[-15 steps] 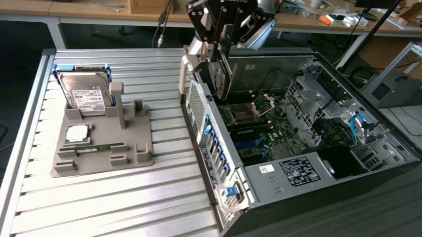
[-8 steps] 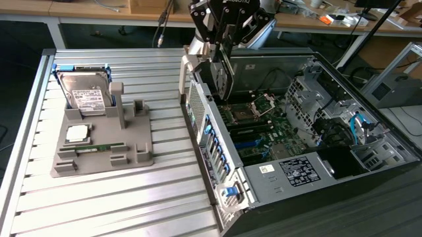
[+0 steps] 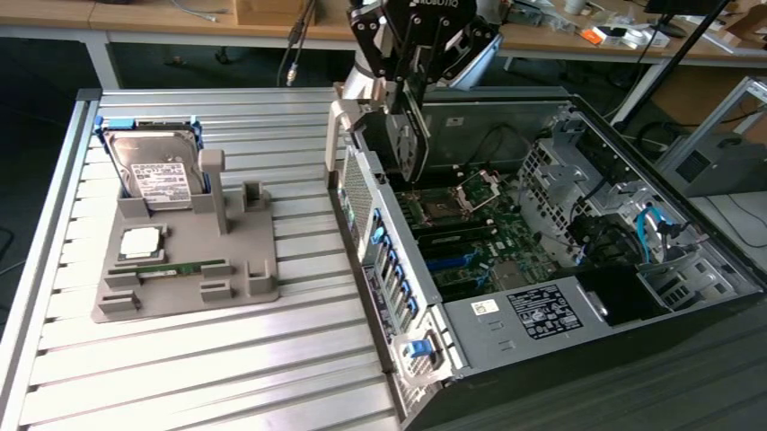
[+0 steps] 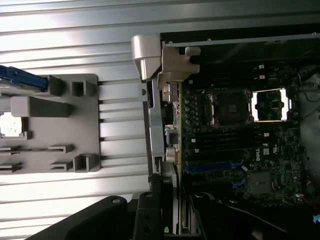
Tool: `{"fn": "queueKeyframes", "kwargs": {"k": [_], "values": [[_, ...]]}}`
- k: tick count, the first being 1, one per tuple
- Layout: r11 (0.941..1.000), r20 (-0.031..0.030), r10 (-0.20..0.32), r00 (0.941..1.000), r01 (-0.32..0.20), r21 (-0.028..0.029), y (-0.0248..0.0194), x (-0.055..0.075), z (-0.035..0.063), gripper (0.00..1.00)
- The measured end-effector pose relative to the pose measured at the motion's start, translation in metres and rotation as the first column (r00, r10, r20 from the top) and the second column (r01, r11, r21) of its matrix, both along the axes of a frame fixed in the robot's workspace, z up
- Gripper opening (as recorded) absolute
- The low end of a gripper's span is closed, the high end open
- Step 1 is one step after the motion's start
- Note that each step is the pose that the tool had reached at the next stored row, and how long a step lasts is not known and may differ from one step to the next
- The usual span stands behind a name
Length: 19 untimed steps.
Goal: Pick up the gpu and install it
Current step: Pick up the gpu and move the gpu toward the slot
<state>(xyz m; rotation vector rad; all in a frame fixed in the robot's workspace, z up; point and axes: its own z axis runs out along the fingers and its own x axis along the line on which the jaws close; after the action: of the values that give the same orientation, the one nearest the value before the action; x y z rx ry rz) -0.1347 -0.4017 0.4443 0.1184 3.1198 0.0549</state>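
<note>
Exterior view: slatted metal table [image 3: 215, 359], desks [image 3: 156, 22] in bg; jaws hold gpu [image 3: 401, 144].

Gripper [image 3: 416, 81] cut off at the exterior view's top edge — hard drive [image 3: 160, 171] label unreadably small.

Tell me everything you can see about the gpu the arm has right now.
The gpu, a thin flat dark circuit card with a silver metal end bracket, hangs upright on edge, clamped in the black gripper. It sits over the dark green motherboard of the open black computer case, near the case's rear wall, bracket end toward that wall. It looks not yet seated in a slot.
</note>
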Motion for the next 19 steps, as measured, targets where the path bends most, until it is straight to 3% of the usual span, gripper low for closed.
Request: {"fn": "queueKeyframes", "kwargs": {"k": [19], "values": [[1.0,0.0,0.0,1.0,0.0,-0.002,-0.001,0.01,-0.0018,0.27]]}}
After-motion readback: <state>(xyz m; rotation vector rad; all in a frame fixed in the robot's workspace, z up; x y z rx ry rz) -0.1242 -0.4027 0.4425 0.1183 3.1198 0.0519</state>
